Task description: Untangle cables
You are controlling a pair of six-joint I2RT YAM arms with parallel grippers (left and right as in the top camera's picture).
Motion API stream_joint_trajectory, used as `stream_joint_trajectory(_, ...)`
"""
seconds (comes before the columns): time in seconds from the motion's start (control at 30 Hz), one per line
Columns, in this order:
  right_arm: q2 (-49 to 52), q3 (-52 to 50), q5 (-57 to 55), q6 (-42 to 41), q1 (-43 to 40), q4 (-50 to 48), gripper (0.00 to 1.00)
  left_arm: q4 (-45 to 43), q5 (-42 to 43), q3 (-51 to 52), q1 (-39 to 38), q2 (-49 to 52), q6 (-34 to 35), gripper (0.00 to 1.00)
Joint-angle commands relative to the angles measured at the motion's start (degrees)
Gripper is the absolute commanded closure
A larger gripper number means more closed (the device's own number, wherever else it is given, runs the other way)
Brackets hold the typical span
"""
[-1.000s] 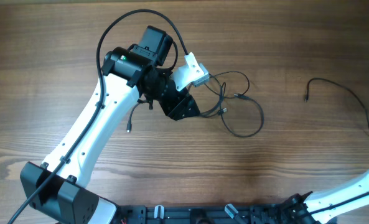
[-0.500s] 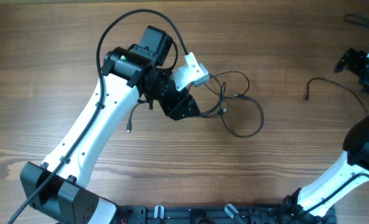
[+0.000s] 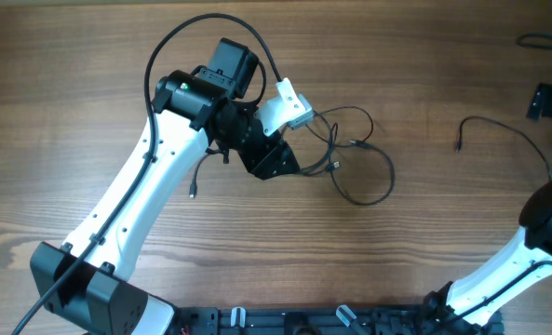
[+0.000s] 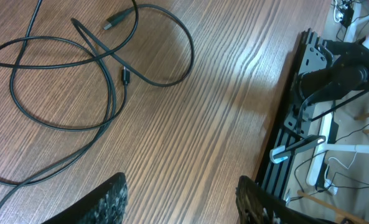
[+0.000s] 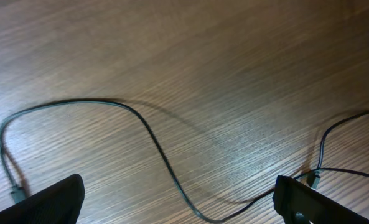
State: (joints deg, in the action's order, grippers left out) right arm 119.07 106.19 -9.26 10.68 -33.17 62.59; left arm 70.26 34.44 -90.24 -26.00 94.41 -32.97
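A tangle of thin dark cables (image 3: 336, 166) lies on the wooden table right of centre, its loops crossing each other. In the left wrist view the same loops (image 4: 112, 59) lie ahead with two small plugs. My left gripper (image 3: 289, 166) is open and empty, its tips at the tangle's left edge (image 4: 184, 202). A single loose cable (image 3: 499, 122) lies apart at the right. My right gripper (image 3: 545, 99) is at the far right edge, open and empty (image 5: 181, 205), above that strand (image 5: 153, 140).
One thin strand with a plug (image 3: 194, 181) runs out under the left arm. A black rail (image 3: 303, 321) lines the table's front edge and shows in the left wrist view (image 4: 308, 93). The left arm's thick black cable (image 3: 210, 23) arches at the back.
The right arm has swung up into view along the right edge, and its gripper has come in from the right. The left arm and the tangle have not moved.
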Motion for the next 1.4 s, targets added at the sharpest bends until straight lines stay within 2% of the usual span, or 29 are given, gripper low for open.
stream_joint_trajectory(0.0, 2.97, -2.40, 1.79, 1.31, -1.18, -0.50, 0.01, -0.24, 0.68, 0.02, -0.15, -0.15, -1.09, 0.42)
stream_joint_trajectory(0.3, 3.37, -10.16, 1.84, 1.27, -3.15, -3.58, 0.01, -1.42, 0.68, 0.02, -0.15, -0.15, -1.11, 0.42)
stream_joint_trajectory(0.47, 3.37, -14.10, 1.62, 1.16, -3.41, -6.64, 0.18, -1.84, 0.68, 0.02, -0.15, -0.15, -1.09, 0.42)
stream_joint_trajectory(0.6, 3.37, -17.18, 1.60, 1.05, -3.69, -9.77, 0.26, -1.86, 0.70, 0.02, -0.15, -0.15, -1.09, 0.42)
stream_joint_trajectory(0.67, 3.37, -17.79, 1.62, 0.13, -3.91, -10.88, 0.44, -1.86, 0.70, 0.02, -0.15, -0.15, -1.09, 0.42)
stream_joint_trajectory(0.7, 3.37, -17.81, 1.62, -0.85, -4.11, -11.80, 0.89, -1.88, 0.70, 0.02, -0.15, -0.15, -1.09, 0.42)
stream_joint_trajectory(0.73, 3.32, -17.79, 1.64, -1.70, -4.22, -12.35, 0.96, -1.88, 0.70, 0.02, -0.15, -0.15, -1.09, 0.42)
stream_joint_trajectory(0.87, 2.82, -15.28, 1.81, -5.64, -4.55, -12.68, 0.96, -1.86, 0.70, 0.02, -0.15, -0.15, -1.05, 0.41)
stream_joint_trajectory(1.13, -1.38, 0.02, 4.59, -7.28, -5.81, -12.46, 0.96, -1.64, 0.70, 0.02, -0.15, -0.15, 0.85, 0.42)
stream_joint_trajectory(1.37, -2.40, 11.26, 1.55, -15.43, -13.33, -13.27, 0.96, -1.75, 0.70, 0.02, -0.15, -0.15, 1.29, 0.41)
